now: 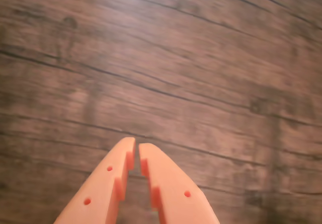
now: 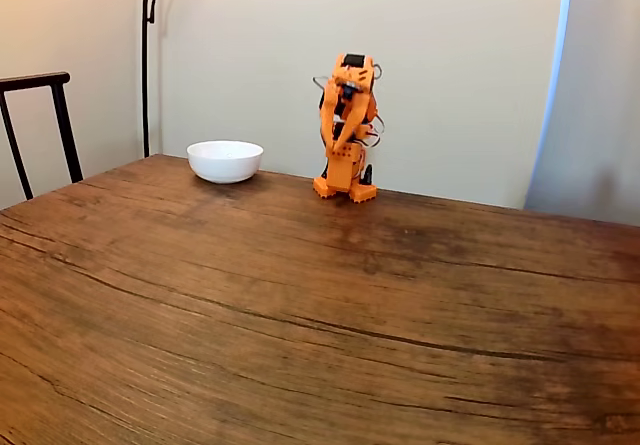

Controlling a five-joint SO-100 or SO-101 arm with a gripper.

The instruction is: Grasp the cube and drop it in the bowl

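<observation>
A broad wooden table (image 2: 300,305) with dark grain cracks is spread across the fixed view, its far edge running along a pale wall, where the folded orange arm (image 2: 347,130) is seated near the middle of that edge. A white bowl (image 2: 225,160) is set to the left of the arm in the fixed view, close to the far edge and apart from the arm's base; a dark chair (image 2: 40,125) is seen beyond the left side. In the wrist view the gripper (image 1: 137,147) is seen with its two orange fingers nearly together, a narrow slit left between the tips and nothing held, above bare wood. The cube cannot be made out in either view, so its place cannot be told. It is judged to be light, stiff and small enough to be pinched across two flat opposite faces, though easily nudged away by a fingertip. The bowl is judged smooth and breakable, so a release from just above its rim is advised. Ample open wood is left in front of the arm for reaching, with the far edge close behind
</observation>
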